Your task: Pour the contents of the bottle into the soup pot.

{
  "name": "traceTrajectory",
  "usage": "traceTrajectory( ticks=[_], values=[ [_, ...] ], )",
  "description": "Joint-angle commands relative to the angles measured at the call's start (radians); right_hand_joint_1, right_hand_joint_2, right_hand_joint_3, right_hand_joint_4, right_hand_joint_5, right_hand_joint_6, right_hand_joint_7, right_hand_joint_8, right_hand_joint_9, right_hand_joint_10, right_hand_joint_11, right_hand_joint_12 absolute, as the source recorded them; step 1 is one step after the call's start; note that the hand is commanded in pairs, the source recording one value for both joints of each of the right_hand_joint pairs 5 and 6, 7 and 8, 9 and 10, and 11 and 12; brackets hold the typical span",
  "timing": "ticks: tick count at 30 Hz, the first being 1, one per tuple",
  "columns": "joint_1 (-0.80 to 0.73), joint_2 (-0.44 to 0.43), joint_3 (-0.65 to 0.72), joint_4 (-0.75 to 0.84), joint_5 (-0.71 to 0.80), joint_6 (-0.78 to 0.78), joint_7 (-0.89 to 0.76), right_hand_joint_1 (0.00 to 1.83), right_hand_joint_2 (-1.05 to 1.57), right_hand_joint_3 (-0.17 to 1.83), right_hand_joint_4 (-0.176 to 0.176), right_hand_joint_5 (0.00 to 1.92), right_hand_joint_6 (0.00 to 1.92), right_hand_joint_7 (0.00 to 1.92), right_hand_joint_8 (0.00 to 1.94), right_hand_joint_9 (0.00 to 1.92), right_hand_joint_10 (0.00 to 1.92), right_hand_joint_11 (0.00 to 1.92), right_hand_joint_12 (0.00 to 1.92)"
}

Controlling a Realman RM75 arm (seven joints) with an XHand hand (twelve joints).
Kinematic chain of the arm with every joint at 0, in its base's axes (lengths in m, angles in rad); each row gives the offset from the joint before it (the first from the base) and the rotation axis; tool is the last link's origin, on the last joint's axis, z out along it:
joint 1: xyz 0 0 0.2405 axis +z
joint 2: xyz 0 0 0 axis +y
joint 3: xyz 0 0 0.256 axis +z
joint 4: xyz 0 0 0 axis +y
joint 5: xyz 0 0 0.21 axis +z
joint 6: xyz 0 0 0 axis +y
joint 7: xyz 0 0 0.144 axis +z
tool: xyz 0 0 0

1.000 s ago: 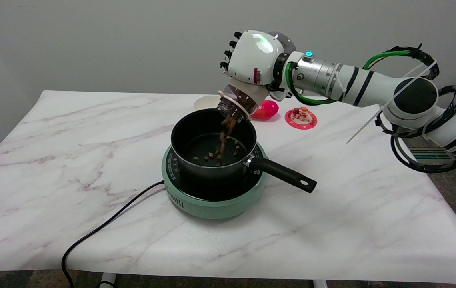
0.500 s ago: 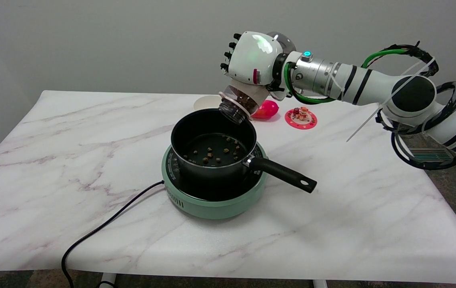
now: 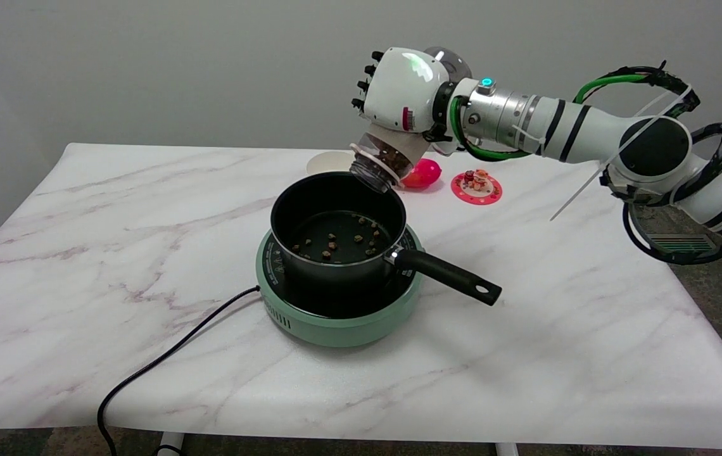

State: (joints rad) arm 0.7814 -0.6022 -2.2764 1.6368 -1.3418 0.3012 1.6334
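The right hand (image 3: 402,92) held a clear plastic bottle (image 3: 381,163) of brown pellets tilted mouth-down above the far rim of the black soup pot (image 3: 334,235). Its fingers (image 3: 364,85) were curled round the bottle's body, though most of the grip was hidden behind the white back of the hand. The pot sat on a round mint-green hotplate (image 3: 339,304) near the middle of the marble-patterned worktop (image 3: 114,253), its long black handle (image 3: 446,274) pointing toward the right edge. A scatter of pellets (image 3: 335,240) lay on the pot's floor, and some remained visible in the bottle's neck.

Nothing was falling at this moment, so the pour seemed incomplete. The bottle's mouth hung just over the far rim rather than the pot's centre; a sudden release of jammed pellets could probably send some bouncing off the rim onto the hotplate or worktop. Shaking the bottle to free them could loosen the hold.
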Motion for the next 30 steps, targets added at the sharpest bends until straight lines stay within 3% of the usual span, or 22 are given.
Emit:
traceTrajectory(
  ticks=[1,30],
  values=[
    [0.055,-0.001,-0.009,0.022,-0.103,0.012,0.067,1.56,0.72,0.86,0.000,1.92,1.92,1.92,1.92,1.36,1.36,1.19,1.19],
    [0.088,-0.018,-0.105,0.034,-0.113,-0.007,0.110,1.56,0.75,0.84,0.000,1.92,1.92,1.92,1.92,1.37,1.37,1.19,1.19]
  ],
)
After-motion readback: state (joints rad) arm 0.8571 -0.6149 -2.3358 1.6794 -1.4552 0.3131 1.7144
